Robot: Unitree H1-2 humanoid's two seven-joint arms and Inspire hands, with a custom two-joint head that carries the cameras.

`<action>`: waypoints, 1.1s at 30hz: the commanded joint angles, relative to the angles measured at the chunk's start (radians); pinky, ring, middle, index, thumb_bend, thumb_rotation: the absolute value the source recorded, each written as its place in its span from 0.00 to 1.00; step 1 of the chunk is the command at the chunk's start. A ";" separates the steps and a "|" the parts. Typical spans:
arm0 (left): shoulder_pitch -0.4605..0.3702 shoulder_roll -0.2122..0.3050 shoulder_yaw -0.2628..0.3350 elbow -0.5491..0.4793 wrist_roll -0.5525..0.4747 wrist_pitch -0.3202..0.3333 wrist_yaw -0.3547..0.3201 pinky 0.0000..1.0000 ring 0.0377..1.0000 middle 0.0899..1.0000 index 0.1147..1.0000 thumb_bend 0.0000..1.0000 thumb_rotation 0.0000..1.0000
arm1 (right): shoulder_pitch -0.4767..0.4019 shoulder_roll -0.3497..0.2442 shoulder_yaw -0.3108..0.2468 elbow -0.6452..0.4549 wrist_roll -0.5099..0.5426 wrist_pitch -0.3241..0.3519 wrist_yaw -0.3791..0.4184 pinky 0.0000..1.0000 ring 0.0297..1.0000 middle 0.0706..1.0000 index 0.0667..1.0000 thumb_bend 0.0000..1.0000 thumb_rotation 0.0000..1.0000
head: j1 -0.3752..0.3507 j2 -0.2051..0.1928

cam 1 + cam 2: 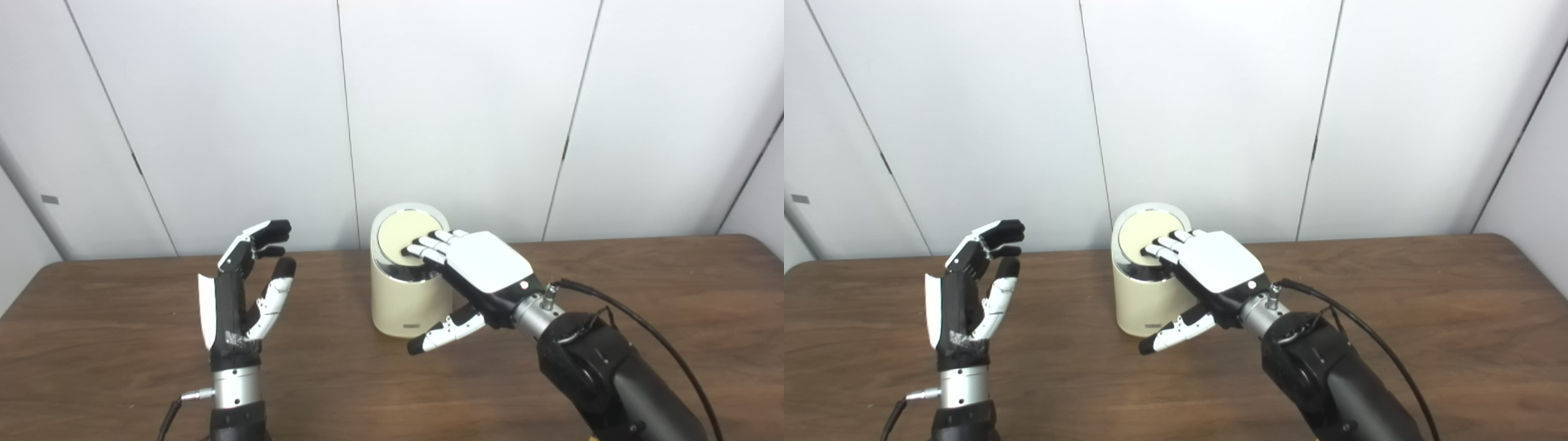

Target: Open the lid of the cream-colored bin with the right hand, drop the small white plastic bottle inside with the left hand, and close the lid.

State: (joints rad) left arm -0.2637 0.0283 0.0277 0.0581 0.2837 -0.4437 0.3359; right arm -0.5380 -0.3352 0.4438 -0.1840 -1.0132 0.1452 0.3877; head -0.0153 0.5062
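The cream-colored bin [401, 300] stands near the table's far edge, at the middle. Its round lid [407, 236] lies flat in a shiny rim. My right hand [474, 272] reaches over the bin from the right, palm down, fingers [429, 242] stretched flat with their tips resting on the lid; its thumb points down-left in front of the bin wall. It holds nothing. My left hand [245, 288] stands upright to the left of the bin, fingers slightly curled and apart, empty. No small white bottle shows in either view.
The brown wooden table [122, 343] spreads to both sides. White wall panels [459, 110] rise right behind the bin. A black cable [643, 324] loops from my right wrist along the forearm.
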 commanded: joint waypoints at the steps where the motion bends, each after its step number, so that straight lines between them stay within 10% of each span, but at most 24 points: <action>1: -0.039 0.001 0.000 -0.030 0.004 -0.024 0.005 0.61 0.67 0.67 0.64 0.66 0.73 | 0.009 -0.012 0.013 0.047 0.012 -0.001 0.075 0.87 0.92 0.88 0.86 1.00 0.82 | -0.001 0.002; 33: -0.038 0.005 0.001 -0.024 0.026 -0.024 0.008 0.61 0.67 0.66 0.64 0.68 0.74 | 0.042 0.040 -0.078 -0.007 0.045 -0.037 -0.057 0.81 0.87 0.84 0.82 1.00 0.75 | -0.002 0.001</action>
State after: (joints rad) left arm -0.2637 0.0298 0.0281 0.0581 0.3044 -0.4438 0.3367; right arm -0.5025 -0.2937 0.3705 -0.1838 -0.9849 0.1131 0.3155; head -0.0169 0.5062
